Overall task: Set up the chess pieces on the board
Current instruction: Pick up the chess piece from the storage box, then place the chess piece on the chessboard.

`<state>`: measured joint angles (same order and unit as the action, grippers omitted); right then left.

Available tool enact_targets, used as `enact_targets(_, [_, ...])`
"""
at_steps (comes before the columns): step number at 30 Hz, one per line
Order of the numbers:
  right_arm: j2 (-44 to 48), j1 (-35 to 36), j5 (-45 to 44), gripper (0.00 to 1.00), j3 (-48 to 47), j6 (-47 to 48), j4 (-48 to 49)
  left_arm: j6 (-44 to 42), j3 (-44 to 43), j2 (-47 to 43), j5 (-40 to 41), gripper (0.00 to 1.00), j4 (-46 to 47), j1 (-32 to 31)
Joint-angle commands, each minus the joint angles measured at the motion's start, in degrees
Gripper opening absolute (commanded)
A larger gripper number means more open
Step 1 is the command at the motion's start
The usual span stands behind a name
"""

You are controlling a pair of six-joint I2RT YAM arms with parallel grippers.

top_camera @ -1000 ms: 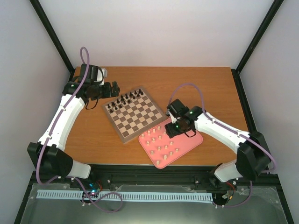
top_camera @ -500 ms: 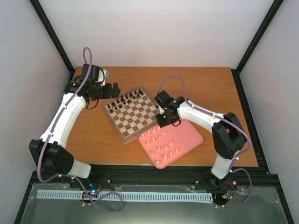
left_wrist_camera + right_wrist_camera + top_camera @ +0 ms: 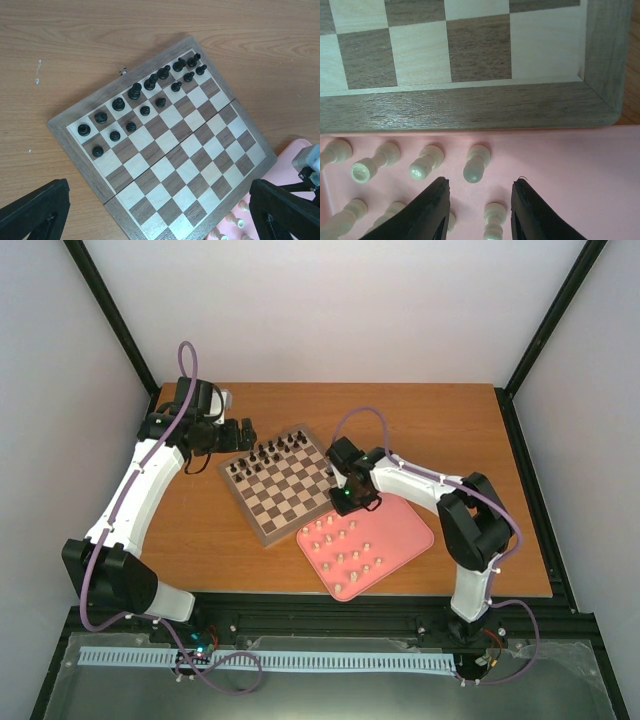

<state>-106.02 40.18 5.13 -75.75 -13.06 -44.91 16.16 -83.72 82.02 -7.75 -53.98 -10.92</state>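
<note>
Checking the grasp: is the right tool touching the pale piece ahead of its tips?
Apart. Right wrist view: pink tray shows between the fingertips and that piece.

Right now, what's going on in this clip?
The right gripper is low over the pink tray, just off a corner of the board. Its jaws stand apart among the pale chess pieces gathered there, with nothing gripped. The left gripper hangs open near the board's far side. The black pieces stand in two rows along that side. The near rows are bare, so no pale piece has been placed yet.
</note>
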Motion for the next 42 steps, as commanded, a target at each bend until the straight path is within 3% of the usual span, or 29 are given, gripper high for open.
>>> enact_targets(1, [-1.86,0.33,1.53,0.35,-1.59,1.07,0.17,-1.57,-2.05,0.24,1.13,1.00,-0.99,0.37])
enact_targets(17, [-5.11,0.33,1.60,0.32,-2.78,1.24,-0.09,-1.85,-2.15,0.27,1.55,1.00,-1.18,0.37])
enact_targets(30, [-4.22,0.33,1.00,0.03,-3.34,0.93,-1.58,-1.85,-1.46,-0.02,1.77,1.00,-1.05,0.37])
enact_targets(37, [0.35,0.33,-1.77,0.03,-9.37,1.02,-7.62,-1.85,-1.04,-0.33,1.95,1.00,-1.03,0.37])
enact_targets(42, [-1.64,-0.54,-4.55,0.03,-16.28,1.18,-9.66,-1.84,-1.23,-0.21,1.57,1.00,-1.00,0.37])
